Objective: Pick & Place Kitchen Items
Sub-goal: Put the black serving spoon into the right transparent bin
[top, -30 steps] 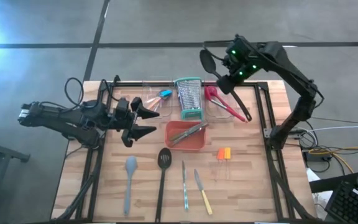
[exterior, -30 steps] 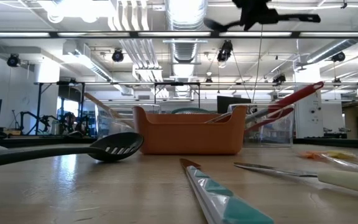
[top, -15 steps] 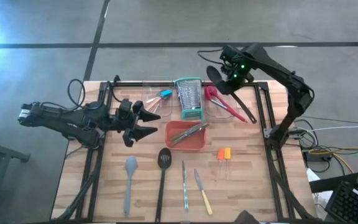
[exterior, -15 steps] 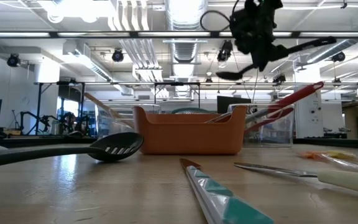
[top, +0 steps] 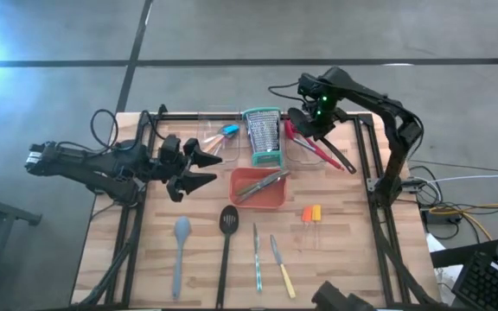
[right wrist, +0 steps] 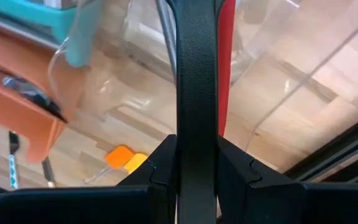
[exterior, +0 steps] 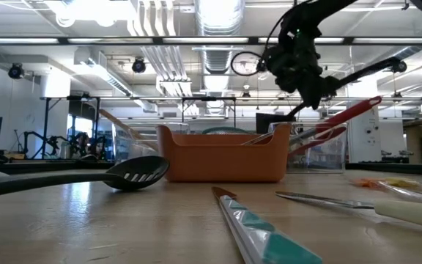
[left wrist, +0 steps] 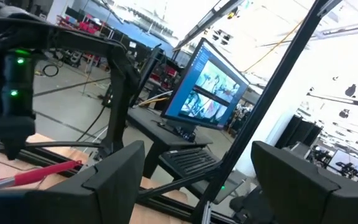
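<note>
- Right gripper (top: 316, 111) holds a black spoon (right wrist: 196, 87); fingers (right wrist: 160, 168) pinch the handle from both sides, handle running up between them.
- A second ago this gripper was higher and further back, spoon bowl hanging out past the table's far edge. Now it has come down and inward, over the clear bin (top: 314, 149) at the back right.
- In the low view the gripper (exterior: 299, 62) hangs just above the bin's rim, spoon slanting down toward it; the tip's depth inside the bin can't be told.
- Red tongs (top: 305, 140) already lie in that bin, their handle sticking out over the rim toward the table's right side.
- Reading: this is the placing step; the black spoon looks about ready for release into the bin.
- Steel grater (top: 264, 136) lies flat just beside the bin; orange tray (top: 259, 188) in front of it holds a few slim tools.
- Still on the wood toward the front: grey spatula (top: 180, 242), slotted turner (top: 227, 233), two small knives (top: 269, 259), orange-handled tool (top: 311, 213). Much of the job remains.
- Left gripper (top: 199, 168) waits at the table's left, fingers (left wrist: 114, 171) spread wide with nothing between them, unmoved over the last second.
</note>
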